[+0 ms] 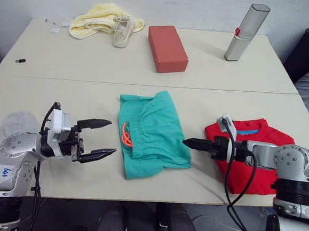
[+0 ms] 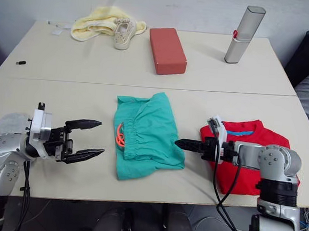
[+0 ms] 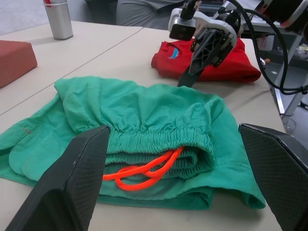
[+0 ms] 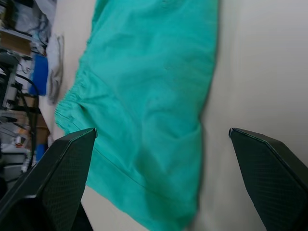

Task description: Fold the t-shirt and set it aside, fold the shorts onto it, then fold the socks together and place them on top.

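Shorts (image 1: 152, 134) folded at frame centre; t-shirt (image 1: 253, 155) folded, lower right. Left gripper (image 1: 103, 140) lower left, fingers wide apart, empty. Right gripper (image 1: 187, 142) spread wide, empty, beside shorts.

Our arms are silver-grey metal with rounded joint housings studded with small screws. Each ends in a tool with two black, tapered fingers: the left tool (image 1: 101, 140) sits on a white block with black hardware, and the right tool (image 1: 188, 143) is carried by a black wrist with a white module above it. Black cables loop from both wrists. A white sticker with blue handwriting marks our left forearm.
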